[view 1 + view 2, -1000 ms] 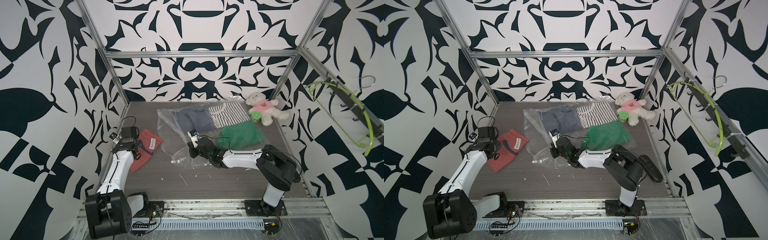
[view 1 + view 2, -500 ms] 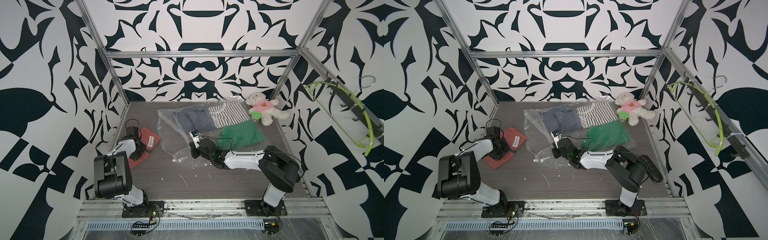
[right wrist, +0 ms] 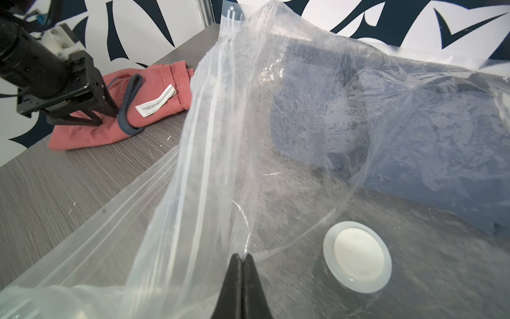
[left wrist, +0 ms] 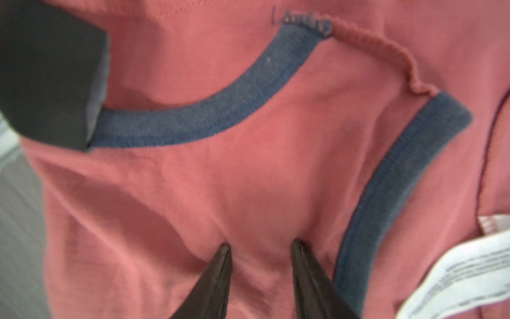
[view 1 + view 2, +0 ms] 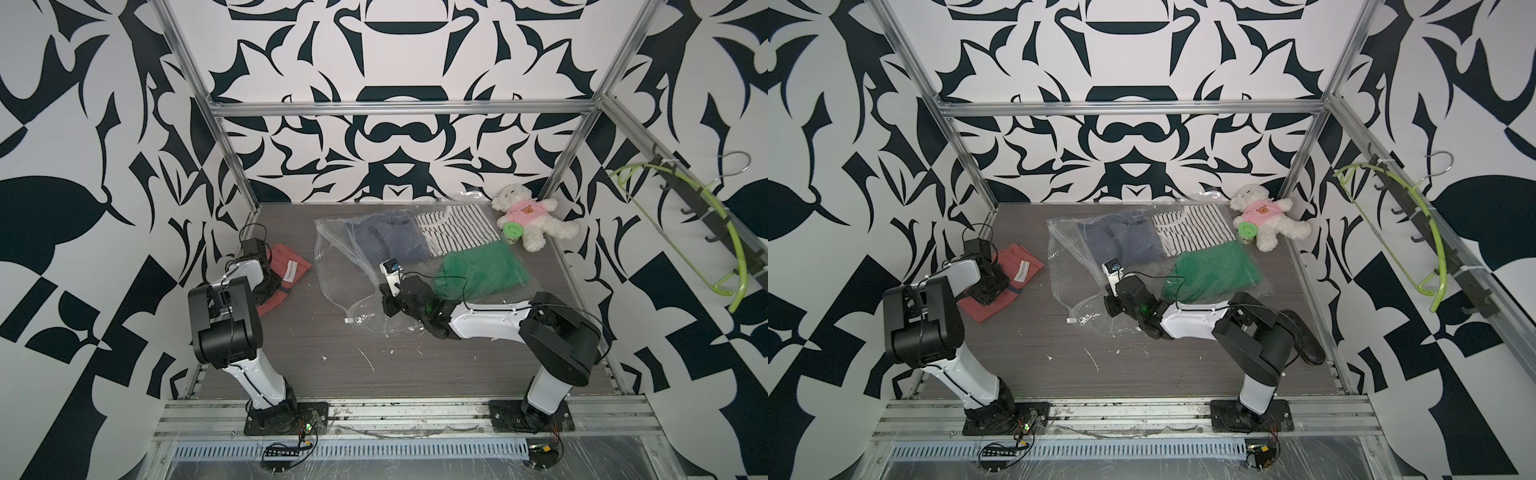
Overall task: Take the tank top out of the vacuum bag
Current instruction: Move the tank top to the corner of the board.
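- Two arms work over the grey worktop (image 5: 332,353); both sets of fingers are in view.
- The tank top (image 5: 286,270), coral red with blue trim, lies folded on the worktop's left side, outside the vacuum bag (image 5: 345,257) and apart from it. Its white care label (image 3: 156,100) faces up.
- The left fingers (image 4: 218,276) are spread, their tips down on the red cloth with a low ridge of fabric between them.
- The right fingers (image 3: 234,281) are pressed together, pinching a fold of the bag's clear film and holding it raised off the worktop near the bag's front edge.
- The bag lies at mid-worktop, and its zip strip runs along the side towards the tank top. The small white slider clip (image 5: 348,320) rests at the near end of the strip.
- The round white valve disc (image 3: 357,265) lies flat, just beside the pinch.
- A folded blue garment (image 5: 386,241) sits under the film at the far end.
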You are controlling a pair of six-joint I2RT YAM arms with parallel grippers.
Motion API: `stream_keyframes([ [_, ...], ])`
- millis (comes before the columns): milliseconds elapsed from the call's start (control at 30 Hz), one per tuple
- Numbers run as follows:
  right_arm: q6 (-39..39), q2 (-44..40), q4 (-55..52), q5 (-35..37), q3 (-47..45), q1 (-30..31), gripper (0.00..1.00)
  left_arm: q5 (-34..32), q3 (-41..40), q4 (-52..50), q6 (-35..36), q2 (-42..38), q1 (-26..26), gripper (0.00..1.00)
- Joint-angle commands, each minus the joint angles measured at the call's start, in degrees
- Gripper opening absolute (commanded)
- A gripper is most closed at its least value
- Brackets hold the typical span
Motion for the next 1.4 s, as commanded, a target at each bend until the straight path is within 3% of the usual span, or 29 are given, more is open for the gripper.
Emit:
stream_keyframes([
  [0, -0.45, -2.68, 2.36, 1.26, -0.08, -0.46, 0.0, -0.51, 2.83, -2.47, 5.04, 3.7, -0.59, 0.42],
  [167, -0.55, -2.54, 2.49, 1.56, -0.02, -0.45, 0.0, 0.79, 7.04, -3.0, 7.84, 8.1, -1.31, 0.42],
  [433, -0.47, -2.23, 2.35, 1.49, 0.04, -0.39, 0.0, -7.75, 19.67, -8.15, 13.58, 15.34, -5.67, 0.42],
  [667, -0.73, -2.76, 2.86, 1.83, -0.38, -0.45, 0.0, -10.04, 28.06, -9.41, 19.48, 20.87, -6.12, 0.41],
  [800, -0.78, -2.45, 2.7, 1.57, -0.16, -0.43, 0.0, -10.8, 26.0, -6.89, 19.09, 16.09, -6.79, 0.44],
  [933, -1.06, -2.32, 2.64, 1.7, -0.07, -0.44, 0.0, -9.41, 17.01, -1.51, 14.89, 5.57, -6.43, 0.46],
  [1033, -1.15, -2.3, 2.71, 2.0, -0.17, -0.45, 0.0, -6.02, 11.69, -0.49, 10.23, 0.78, -3.3, 0.57],
  [1067, -1.17, -2.3, 2.7, 2.01, -0.17, -0.45, 0.0, -4.99, 10.33, -0.15, 9.1, 0.25, -1.6, 0.57],
  [1200, -1.15, -2.38, 2.75, 1.87, -0.25, -0.45, 0.0, -1.66, 11.64, -2.23, 7.61, 3.52, 3.57, 0.56],
  [1367, -1.22, -2.32, 2.88, 2.2, -0.34, -0.46, 0.0, 3.38, 19.48, -4.83, 11.16, 10.88, 4.11, 0.55],
])
